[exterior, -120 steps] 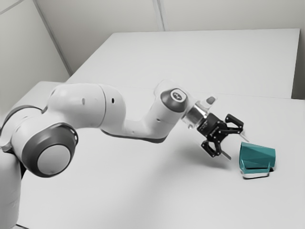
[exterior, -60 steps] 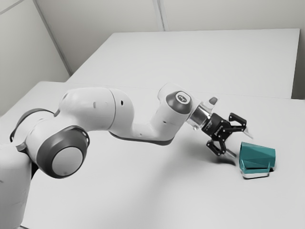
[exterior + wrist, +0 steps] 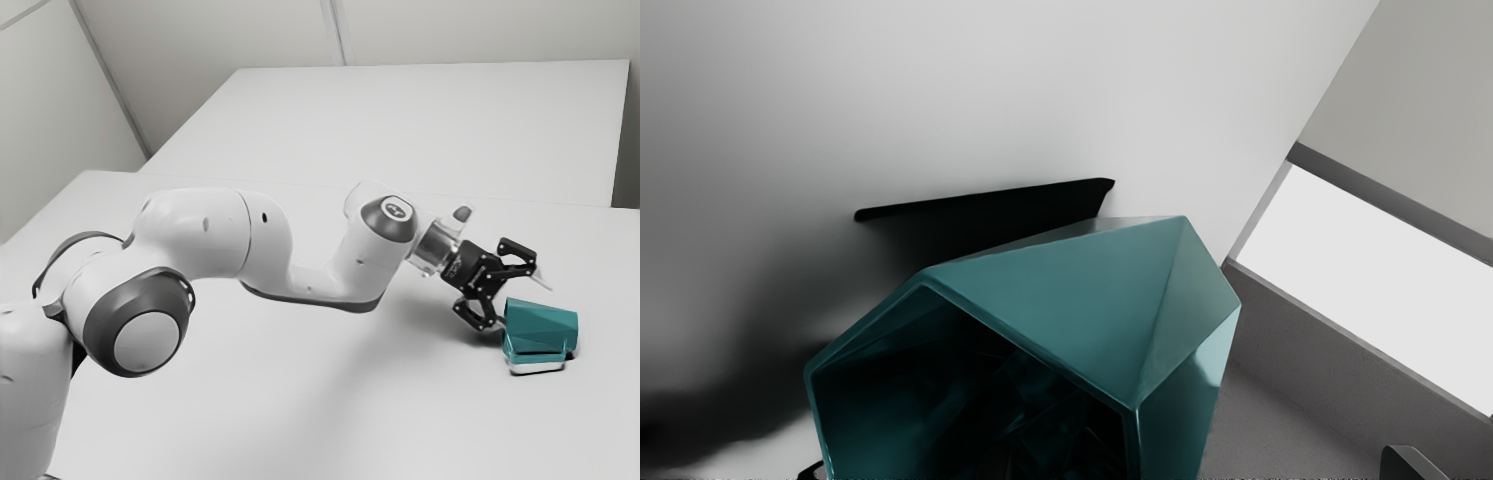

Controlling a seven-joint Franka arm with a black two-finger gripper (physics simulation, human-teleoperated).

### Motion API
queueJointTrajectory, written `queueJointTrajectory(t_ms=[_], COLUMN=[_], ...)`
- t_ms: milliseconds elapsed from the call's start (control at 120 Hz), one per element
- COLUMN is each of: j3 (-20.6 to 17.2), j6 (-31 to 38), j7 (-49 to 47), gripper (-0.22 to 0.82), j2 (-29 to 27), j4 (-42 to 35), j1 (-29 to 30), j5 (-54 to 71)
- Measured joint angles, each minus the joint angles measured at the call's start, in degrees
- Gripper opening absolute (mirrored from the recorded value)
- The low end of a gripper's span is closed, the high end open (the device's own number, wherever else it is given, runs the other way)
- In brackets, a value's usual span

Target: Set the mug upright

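Teal and faceted, the mug [image 3: 540, 326] lies on its side on the pale desk [image 3: 300, 410], not upright, with its open mouth turned toward the hand [image 3: 523, 304]. A narrow pale strip with dark edging runs low along the mug on the exterior camera's side. The hand is open, its two fingers spread wide at the mug's mouth end; in the exterior view one is raised above the level of the rim, the other low beside it, and whether that lower one touches the mug I cannot tell. In the wrist view the fingertips stand well apart with the mug between them, and its inside is dark. A black shadow [image 3: 993, 223] falls on the desk right beside the mug. The white arm [image 3: 200, 230] reaches toward the mug from the exterior view's left. Well beyond the mug, a grey wall [image 3: 480, 30] rises.
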Motion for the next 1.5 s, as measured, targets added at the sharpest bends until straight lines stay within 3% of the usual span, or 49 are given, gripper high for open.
queueJointTrajectory(t_ms=[67,225,308,525,758,925,1242,1500], j3=[-0.1,-0.1,0.0,0.2,0.3,1.8,5.9,6.1], j6=[0.0,0.0,0.0,0.1,0.3,0.0,-1.0,-1.5], j7=[0.1,0.2,0.2,0.2,-0.1,-1.8,-6.3,-8.0], gripper=[0.6,0.2,0.06,-0.11,-0.16,-0.17,-0.18,-0.18], j2=[0.0,0.0,0.0,-0.2,-1.1,-8.1,-23.2,-30.8], j4=[0.1,-0.2,0.0,1.9,4.5,3.6,-11.2,-19.7], j1=[0.0,0.0,-0.1,-0.1,-0.5,-1.0,0.4,4.7], j5=[-0.2,0.3,1.0,3.1,8.6,27.4,54.4,64.9])
